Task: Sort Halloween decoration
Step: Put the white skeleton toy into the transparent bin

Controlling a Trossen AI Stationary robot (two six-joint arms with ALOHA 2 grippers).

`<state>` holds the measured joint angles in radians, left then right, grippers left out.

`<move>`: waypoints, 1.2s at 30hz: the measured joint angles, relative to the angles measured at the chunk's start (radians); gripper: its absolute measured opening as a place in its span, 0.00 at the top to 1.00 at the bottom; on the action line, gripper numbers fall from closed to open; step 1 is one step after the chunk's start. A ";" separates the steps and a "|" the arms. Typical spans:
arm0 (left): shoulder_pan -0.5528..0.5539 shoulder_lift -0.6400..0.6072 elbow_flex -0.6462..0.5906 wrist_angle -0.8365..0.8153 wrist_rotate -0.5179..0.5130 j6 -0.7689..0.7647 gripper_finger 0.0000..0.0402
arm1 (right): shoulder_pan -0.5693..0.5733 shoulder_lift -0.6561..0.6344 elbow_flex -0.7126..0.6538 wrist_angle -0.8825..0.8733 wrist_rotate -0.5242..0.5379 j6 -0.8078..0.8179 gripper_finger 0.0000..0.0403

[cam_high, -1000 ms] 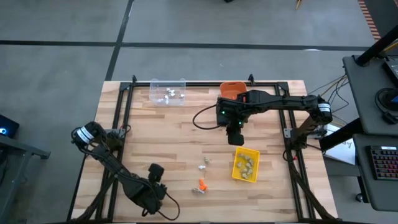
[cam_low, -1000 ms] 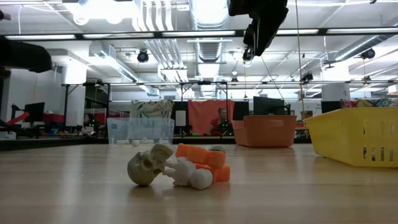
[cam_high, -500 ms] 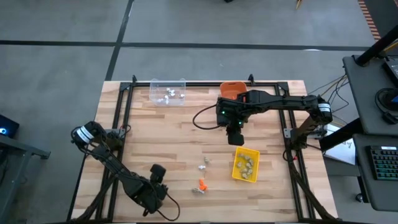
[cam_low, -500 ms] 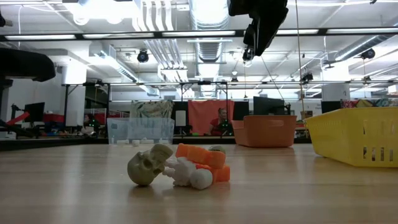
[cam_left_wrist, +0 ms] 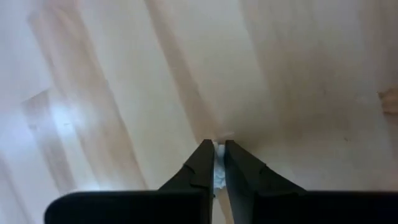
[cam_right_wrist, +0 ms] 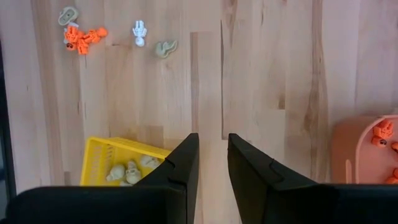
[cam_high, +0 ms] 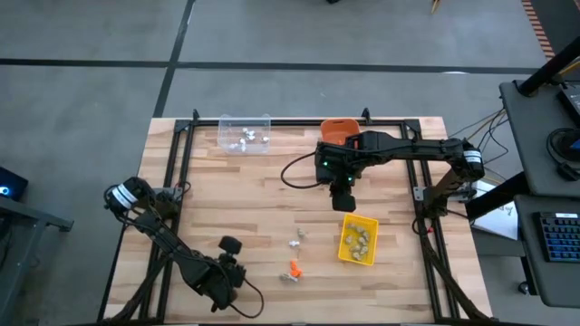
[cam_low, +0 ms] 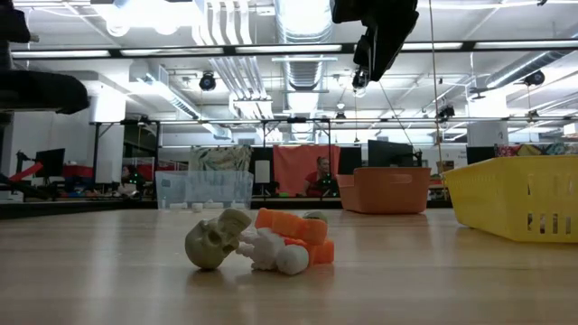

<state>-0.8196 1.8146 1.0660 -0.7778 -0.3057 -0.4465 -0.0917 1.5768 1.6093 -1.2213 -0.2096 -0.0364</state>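
Several tiny trinkets lie loose on the wood table: an orange one (cam_high: pixel 294 268), a tan one (cam_high: pixel 296 240) and a white one (cam_right_wrist: pixel 139 31). The low view shows a tan skull (cam_low: pixel 215 242) against an orange piece (cam_low: pixel 293 230) and a white piece (cam_low: pixel 275 255). My left gripper (cam_left_wrist: pixel 217 149) points down at the table's near left part (cam_high: pixel 225 264), shut, with a sliver of something white between its fingers. My right gripper (cam_right_wrist: pixel 211 155) hangs high over the table's middle (cam_high: pixel 343 201), open and holding nothing. My left gripper has a thin white bit (cam_left_wrist: pixel 217 169) between its two fingers, which point steeply down at the table. What the white bit is, and which part of it is caught, cannot be told. The fingertips are at or just over the wood.
A yellow bin (cam_high: pixel 357 240) with tan pieces stands near right. An orange bin (cam_high: pixel 337 129) and a clear bin (cam_high: pixel 245 134) with white pieces stand at the far edge. Bare wood lies between the loose trinkets and my left gripper. A black frame borders the table.
My left gripper has tipped a little steeper over the table's near left part. The trinkets, the bins and my right gripper have kept still.
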 joint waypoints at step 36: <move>1.311 -0.470 0.020 0.081 0.091 0.557 1.00 | 0.058 0.001 -0.023 -0.032 0.000 0.015 0.82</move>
<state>0.4910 1.3448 1.0859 -0.6969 -0.2144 0.1107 -0.0341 1.5776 1.5867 -1.2531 -0.2097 -0.0211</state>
